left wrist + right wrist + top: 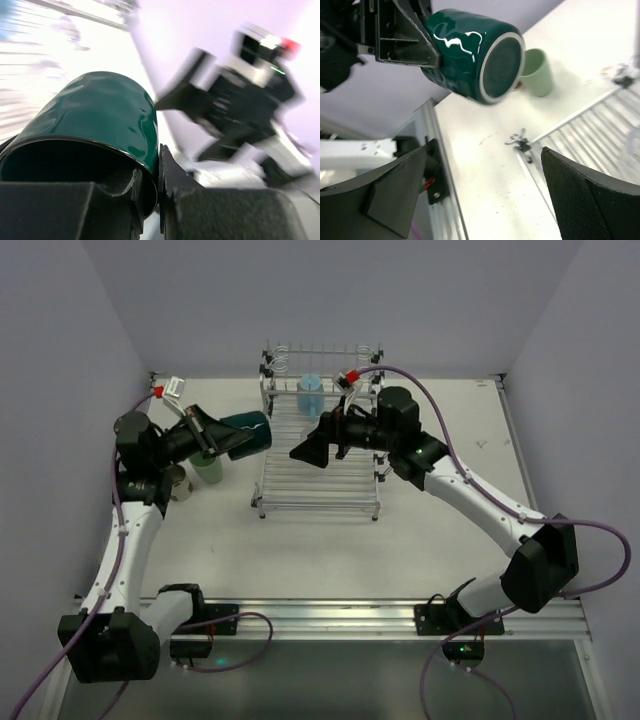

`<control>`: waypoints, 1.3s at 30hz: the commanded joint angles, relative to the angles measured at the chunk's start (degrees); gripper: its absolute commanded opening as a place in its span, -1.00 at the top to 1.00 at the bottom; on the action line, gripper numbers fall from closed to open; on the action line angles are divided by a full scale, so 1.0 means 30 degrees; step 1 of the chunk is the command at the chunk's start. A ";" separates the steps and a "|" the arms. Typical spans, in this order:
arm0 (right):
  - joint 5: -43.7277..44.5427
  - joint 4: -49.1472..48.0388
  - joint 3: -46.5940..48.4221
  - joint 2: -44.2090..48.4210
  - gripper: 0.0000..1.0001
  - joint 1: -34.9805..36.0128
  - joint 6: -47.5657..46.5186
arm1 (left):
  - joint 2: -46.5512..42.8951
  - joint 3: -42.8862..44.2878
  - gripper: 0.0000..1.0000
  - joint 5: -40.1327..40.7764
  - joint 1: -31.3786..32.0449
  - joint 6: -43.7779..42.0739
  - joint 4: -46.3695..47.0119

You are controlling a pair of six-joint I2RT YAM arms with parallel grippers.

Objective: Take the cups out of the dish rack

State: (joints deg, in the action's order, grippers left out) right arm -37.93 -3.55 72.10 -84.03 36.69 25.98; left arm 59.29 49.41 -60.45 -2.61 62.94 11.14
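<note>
My left gripper (pixel 225 437) is shut on the rim of the dark teal mug (pixel 247 432), holding it on its side in the air left of the dish rack (pixel 320 495). In the left wrist view one finger sits inside the mug (pixel 100 115) and the other outside. The mug also shows in the right wrist view (pixel 475 55). A light blue cup (pixel 310 395) stands at the back of the rack. A pale green cup (pixel 208 469) and a beige cup (pixel 180 481) stand on the table below the left arm. My right gripper (pixel 308 451) is open and empty over the rack's base. I cannot make out the clear tumblers.
The white table (pixel 440 530) is walled on the left, back and right. A metal rail (pixel 320 615) runs along the near edge. The right wrist view shows the pale green cup (pixel 537 72) and the rack's left corner (pixel 600 125).
</note>
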 commanded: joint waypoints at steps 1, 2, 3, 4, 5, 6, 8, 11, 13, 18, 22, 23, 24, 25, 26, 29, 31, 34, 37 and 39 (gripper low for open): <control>0.3757 0.2089 0.0550 0.1641 -0.98 -0.0100 -0.0953 | -0.0776 0.2888 1.00 0.5367 -0.0301 -0.9017 -1.2343; 0.4057 0.2266 0.0374 0.1816 -0.98 -0.0129 -0.0983 | -0.1242 0.3244 1.00 0.6891 -0.0272 -1.0418 -1.3457; 0.4350 0.2355 0.0199 0.2108 -0.98 -0.0129 -0.1012 | -0.1479 0.3480 1.00 0.9894 -0.0330 -1.0983 -1.5063; 0.4933 0.2501 0.0052 0.2227 -0.98 -0.0158 -0.1071 | -0.1684 0.3830 1.00 1.1287 -0.0302 -1.1395 -1.5775; 0.5084 0.2850 0.0050 0.2315 -0.98 -0.0188 -0.1158 | -0.1918 0.3921 1.00 1.2403 -0.0301 -1.2153 -1.6478; 0.5144 0.3086 0.0079 0.2461 -0.98 -0.0188 -0.1362 | -0.2008 0.3950 1.00 1.4357 -0.0301 -1.2364 -1.7559; 0.5436 0.3525 0.0109 0.2579 -0.98 -0.0188 -0.1423 | -0.2474 0.3601 1.00 1.5689 -0.0301 -1.2919 -1.8530; 0.5583 0.3703 -0.0008 0.2989 -0.98 -0.0188 -0.1598 | -0.3119 0.2752 1.00 1.7625 -0.0272 -1.3243 -1.9208; 0.5671 0.3674 -0.0183 0.3223 -0.97 -0.0188 -0.1628 | -0.3384 0.2284 1.00 1.8592 -0.0272 -1.3477 -1.9764; 0.5263 0.3908 -0.0418 0.3546 -0.98 -0.0188 -0.1657 | -0.3123 0.1286 1.00 1.9941 0.0661 -1.3304 -1.9738; 0.5232 0.4025 -0.1119 0.4248 -0.98 -0.0188 -0.1657 | -0.1865 0.0525 1.00 2.1725 0.2187 -1.2338 -1.9154; 0.5319 0.4084 -0.1209 0.4540 -0.98 -0.0188 -0.1773 | -0.1253 0.0523 1.00 2.1991 0.2218 -1.2104 -1.9036; 0.5465 0.4142 -0.1296 0.4717 -0.98 -0.0188 -0.1861 | -0.0928 0.0784 1.00 2.1994 0.2247 -1.2102 -1.9063; 0.5699 0.4346 -0.1471 0.4893 -0.98 -0.0188 -0.2007 | -0.0402 0.0874 1.00 2.2023 0.2335 -1.1957 -1.9006; 0.5817 0.4435 -0.1531 0.5126 -0.98 -0.0188 -0.2183 | -0.0165 0.0962 1.00 2.2459 0.2480 -1.1898 -1.8657; 0.6286 0.4962 -0.1561 0.5450 -0.98 -0.0188 -0.2534 | 0.1064 0.1255 1.00 2.3339 0.2775 -1.1692 -1.8508; 0.6519 0.5109 -0.1736 0.5830 -0.98 -0.0188 -0.2624 | 0.2144 0.1197 1.00 2.3109 0.2833 -1.1953 -1.8274; 0.6755 0.5109 -0.2029 0.6300 -0.97 -0.0188 -0.2799 | 0.3551 0.1021 1.00 2.2931 0.3330 -1.2044 -1.7717; 0.6902 0.5109 -0.2147 0.6476 -0.98 -0.0188 -0.2858 | 0.4521 0.0758 1.00 2.2493 0.3507 -1.2014 -1.7161; 0.6931 0.5081 -0.2205 0.6535 -0.98 -0.0188 -0.2946 | 0.4817 0.0670 1.00 2.2375 0.3595 -1.2014 -1.6838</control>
State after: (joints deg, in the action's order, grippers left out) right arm -18.90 11.94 65.95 -65.80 36.25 18.63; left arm 73.63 50.74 5.32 7.62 26.57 -44.49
